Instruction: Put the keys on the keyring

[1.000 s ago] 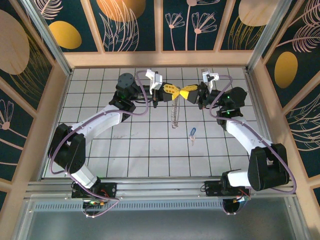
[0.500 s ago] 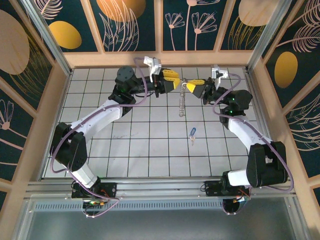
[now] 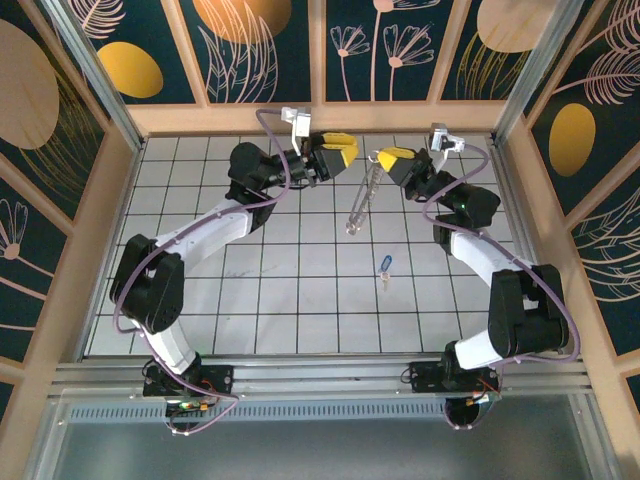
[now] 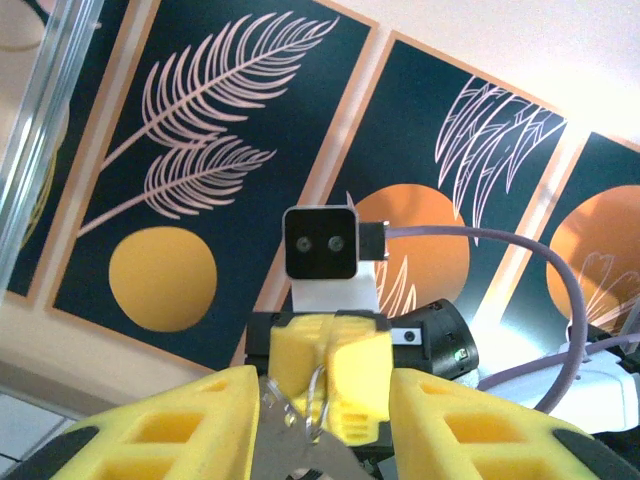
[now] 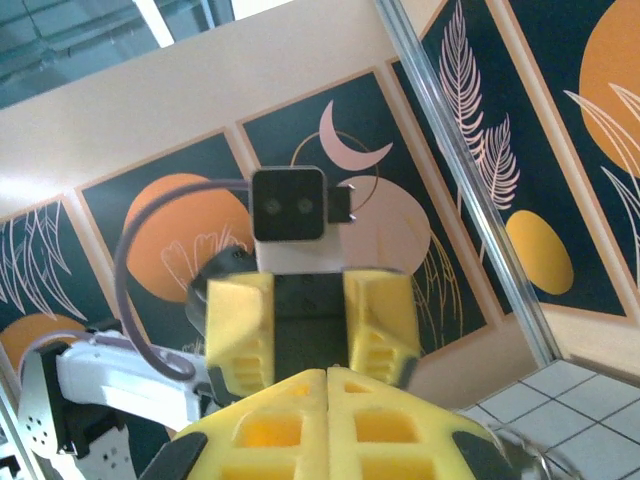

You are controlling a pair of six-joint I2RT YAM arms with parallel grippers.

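The keyring [image 3: 361, 197], a silvery chain loop, hangs over the back of the tiled floor from my right gripper [image 3: 386, 157], which is shut on its top end. My left gripper [image 3: 344, 150] faces it a short way to the left, open and holding nothing. In the left wrist view my left gripper [image 4: 320, 425] stands wide apart, and the right gripper [image 4: 330, 370] shows beyond it, pinching the keyring [image 4: 316, 398]. The right wrist view has my right gripper [image 5: 328, 415] pressed shut. The keys, one tiny blue-headed key [image 3: 385, 264], lie flat on the floor to the front right of the chain.
The white tiled floor [image 3: 300, 300] is walled by wooden frames with dark leaf-patterned panels [image 3: 260, 50]. Both arms reach to the back, close to the rear wall. Purple cables [image 3: 275, 135] loop beside each wrist.
My left gripper has opened and let go of the keyring. Both grippers have drawn apart and moved towards the back wall, and the chain now hangs from the right gripper alone.
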